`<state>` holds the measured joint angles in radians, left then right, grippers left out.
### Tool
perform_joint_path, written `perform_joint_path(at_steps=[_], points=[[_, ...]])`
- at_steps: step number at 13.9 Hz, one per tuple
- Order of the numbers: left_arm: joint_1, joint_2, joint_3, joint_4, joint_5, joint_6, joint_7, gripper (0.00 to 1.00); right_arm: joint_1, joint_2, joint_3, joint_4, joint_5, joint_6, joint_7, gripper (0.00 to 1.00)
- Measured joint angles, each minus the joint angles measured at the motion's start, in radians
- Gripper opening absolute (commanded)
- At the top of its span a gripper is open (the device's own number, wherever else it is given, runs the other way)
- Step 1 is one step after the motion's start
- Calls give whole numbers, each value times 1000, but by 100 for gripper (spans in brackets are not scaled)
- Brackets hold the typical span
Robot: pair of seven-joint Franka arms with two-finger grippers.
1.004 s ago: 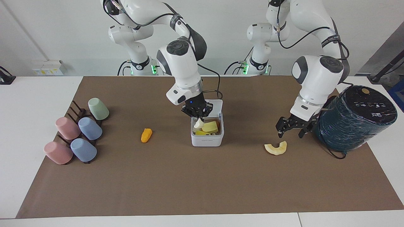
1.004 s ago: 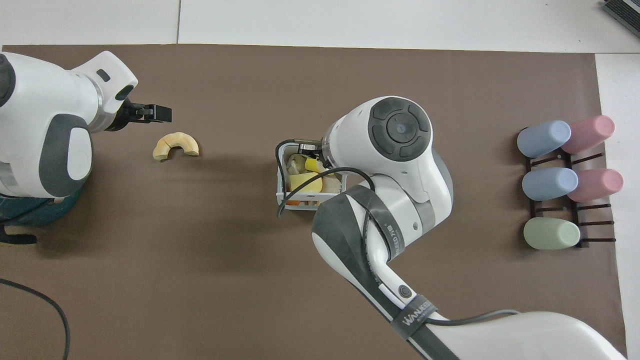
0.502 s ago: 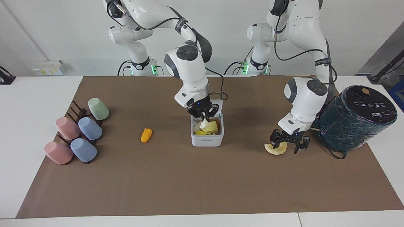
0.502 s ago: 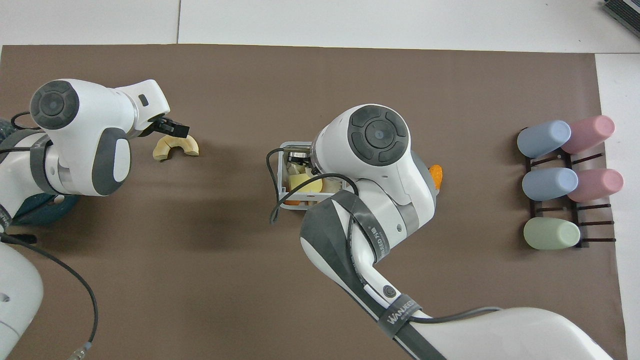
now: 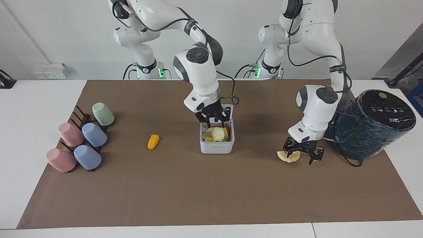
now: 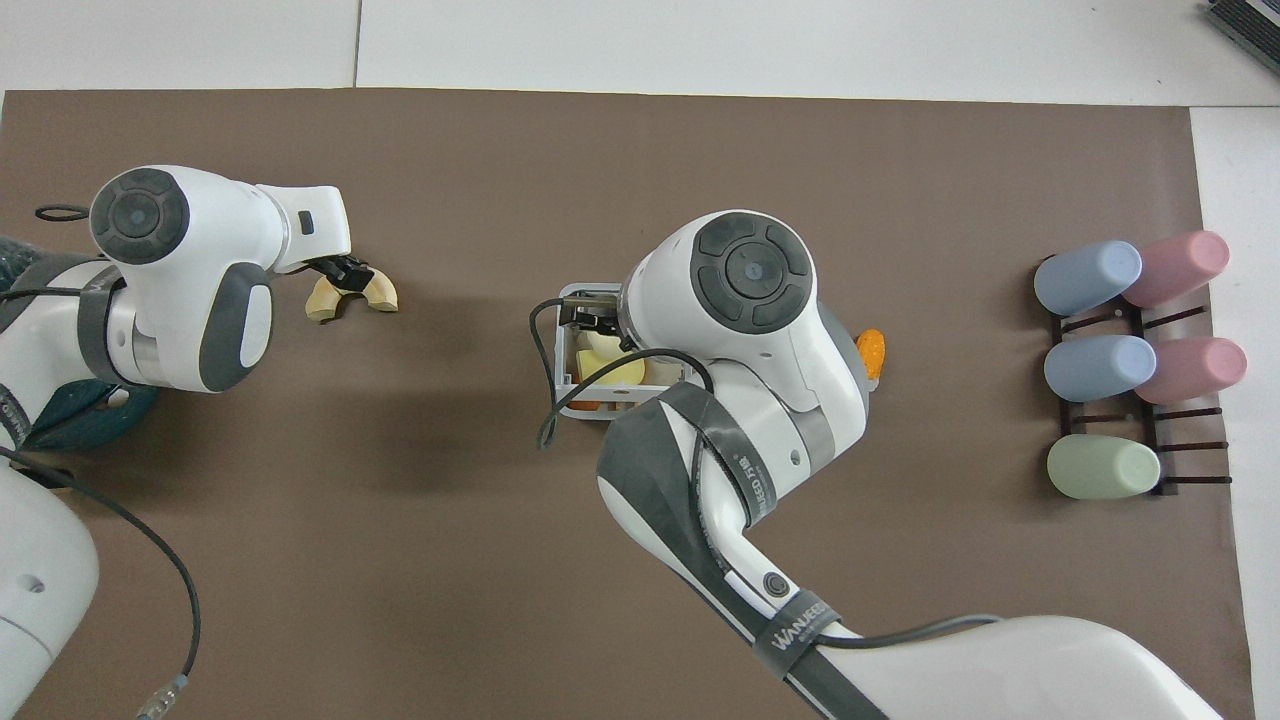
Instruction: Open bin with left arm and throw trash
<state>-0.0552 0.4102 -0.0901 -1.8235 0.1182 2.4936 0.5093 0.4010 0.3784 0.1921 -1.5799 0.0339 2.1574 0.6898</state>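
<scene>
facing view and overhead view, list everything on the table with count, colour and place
small white square bin: 1, lid open, mid-mat, cream-white lump and yellow scraps inside
orange corn-cob-like piece: 1, on mat between bin and cups
pale yellow curved rind: 1, on mat beside the cylinder
pastel cups: 5, two pink, two blue, one green, on dark rack, right arm's end
dark teal wrapped cylinder: 1, left arm's end
brown mat: 1, over white table
right gripper: open, over bin
left gripper: open, above rind

Two glossy white arms with dark grey joint caps, black cables looping alongside, black strapped bands, green lights glowing at both bases.
</scene>
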Motion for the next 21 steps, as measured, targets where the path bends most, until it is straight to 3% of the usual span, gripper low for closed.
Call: perform_joint_path(at_steps=[5,7,9,11,15,21], points=[[5,17,1,-19,2,1,53,99,-87,-31,-19,29,-63,-13,-7,100],[8,21,1,-32,2,1,56,78,-148,-56,-19,31,-104,-60,-38,100],[8,20,-1,-39,2,2,56,41,-196,-66,-20,26,-136,-104,-48,100],[8,20,-6,-44,2,2,56,18,-245,-71,-20,-3,-144,-119,-62,100],[8,14,-9,-56,2,2,56,0,-341,-91,-21,-129,-145,-100,-107,100],[11,11,2,-57,2,2,50,0,-405,-106,-20,-384,-144,117,-108,100]])
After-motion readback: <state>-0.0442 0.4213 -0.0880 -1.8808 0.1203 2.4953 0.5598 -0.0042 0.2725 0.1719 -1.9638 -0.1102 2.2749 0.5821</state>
